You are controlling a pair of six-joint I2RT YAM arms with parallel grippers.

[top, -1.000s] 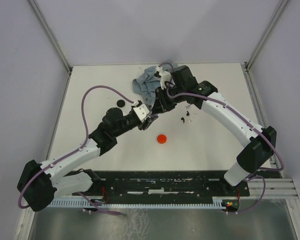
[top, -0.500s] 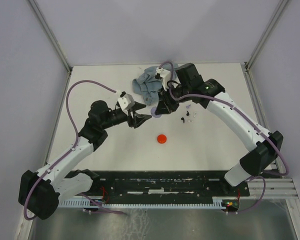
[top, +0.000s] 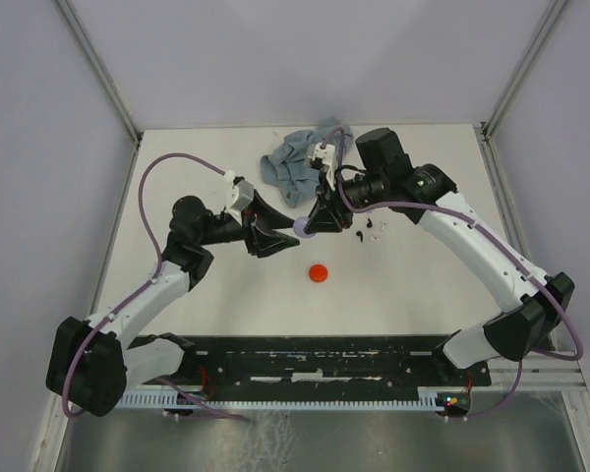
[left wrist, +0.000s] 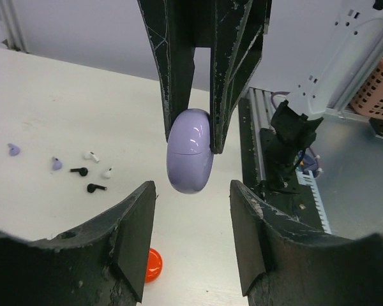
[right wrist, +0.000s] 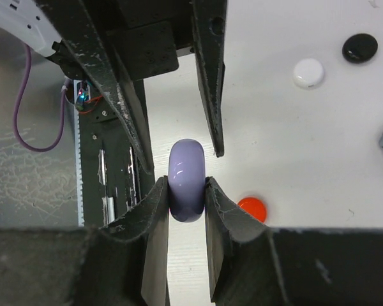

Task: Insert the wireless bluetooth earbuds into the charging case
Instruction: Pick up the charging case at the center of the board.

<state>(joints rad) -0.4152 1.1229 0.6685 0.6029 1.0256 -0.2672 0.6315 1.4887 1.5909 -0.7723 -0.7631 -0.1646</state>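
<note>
The closed lilac charging case [left wrist: 190, 150] hung above the desk [left wrist: 64, 108], clenched in the right pincer [right wrist: 186, 191]. The left pincer [left wrist: 191, 192] faced it, released. The wireless bluetooth earbuds [left wrist: 80, 171] lay scattered on the desk nearby.

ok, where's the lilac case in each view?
Top: case mid-table, red disc just below-right.
Left wrist: case centre, red disc bottom left of it.
Right wrist: case centre, in the right gripper; red disc right of it.
Shared landmark: the red disc.
</note>
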